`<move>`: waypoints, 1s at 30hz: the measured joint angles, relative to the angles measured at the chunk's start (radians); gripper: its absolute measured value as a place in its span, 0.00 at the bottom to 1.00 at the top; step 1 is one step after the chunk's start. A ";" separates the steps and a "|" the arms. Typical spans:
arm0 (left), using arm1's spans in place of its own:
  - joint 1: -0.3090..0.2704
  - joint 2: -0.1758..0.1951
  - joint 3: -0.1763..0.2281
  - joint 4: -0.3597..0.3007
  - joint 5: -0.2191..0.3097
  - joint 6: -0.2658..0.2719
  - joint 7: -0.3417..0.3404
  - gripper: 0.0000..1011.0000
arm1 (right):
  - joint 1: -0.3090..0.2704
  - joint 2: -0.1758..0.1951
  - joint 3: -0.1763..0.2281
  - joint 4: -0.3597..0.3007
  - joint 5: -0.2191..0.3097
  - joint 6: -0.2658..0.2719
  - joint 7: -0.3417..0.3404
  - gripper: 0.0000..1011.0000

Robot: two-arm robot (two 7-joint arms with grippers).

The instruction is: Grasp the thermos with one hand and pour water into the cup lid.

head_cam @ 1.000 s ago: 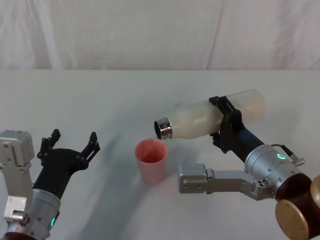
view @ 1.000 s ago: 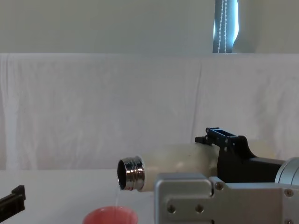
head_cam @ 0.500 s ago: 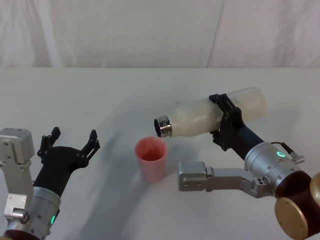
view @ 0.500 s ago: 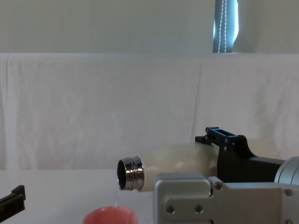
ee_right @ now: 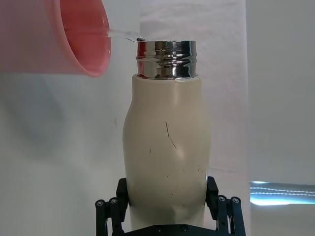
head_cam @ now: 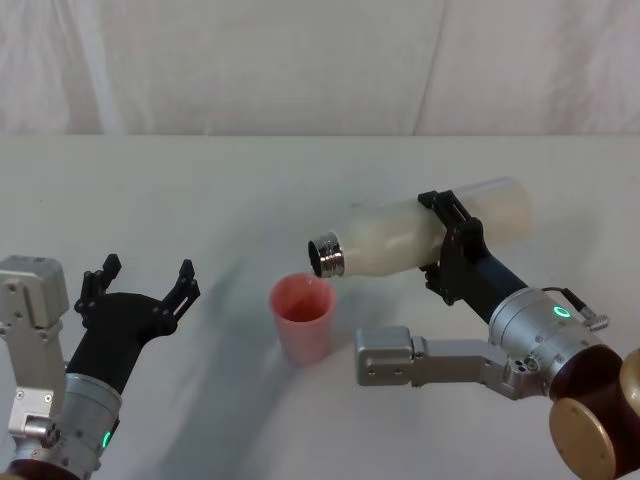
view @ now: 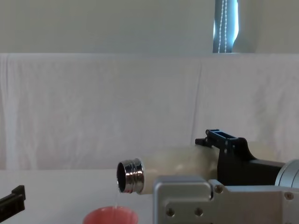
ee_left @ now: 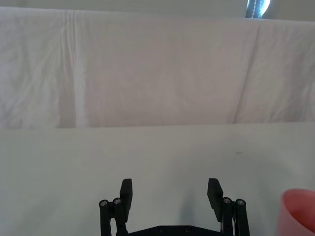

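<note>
The cream-white thermos point(head_cam: 400, 238) is held almost level above the table, its steel neck point(head_cam: 326, 257) pointing left over the pink cup lid point(head_cam: 302, 320). A thin stream of water runs from the neck point(view: 128, 176) down into the cup lid point(view: 111, 217). My right gripper point(head_cam: 452, 248) is shut on the thermos around its middle; in the right wrist view its fingers point(ee_right: 114, 209) clamp both sides of the thermos point(ee_right: 166, 157), with the cup lid point(ee_right: 74, 39) beside the neck. My left gripper point(head_cam: 138, 284) rests open at the lower left, left of the cup lid point(ee_left: 299, 210), with nothing between its fingers point(ee_left: 125, 192).
A white cloth hangs as a backdrop point(head_cam: 300, 60) behind the table. My right arm's silver housing point(head_cam: 420, 360) lies just right of the cup lid. Bare table lies between the left gripper and the cup lid.
The thermos stays at about the same tilt and keeps pouring a thin stream into the cup lid. The left gripper stays put.
</note>
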 joint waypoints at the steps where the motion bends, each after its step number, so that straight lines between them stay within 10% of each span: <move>1: 0.000 0.000 0.000 0.000 0.000 0.000 0.000 0.99 | -0.002 -0.001 0.001 0.000 0.005 -0.001 -0.001 0.95; 30: 0.000 0.000 0.000 0.000 0.000 0.000 0.000 0.99 | -0.072 -0.063 0.103 -0.001 0.275 -0.131 -0.107 0.95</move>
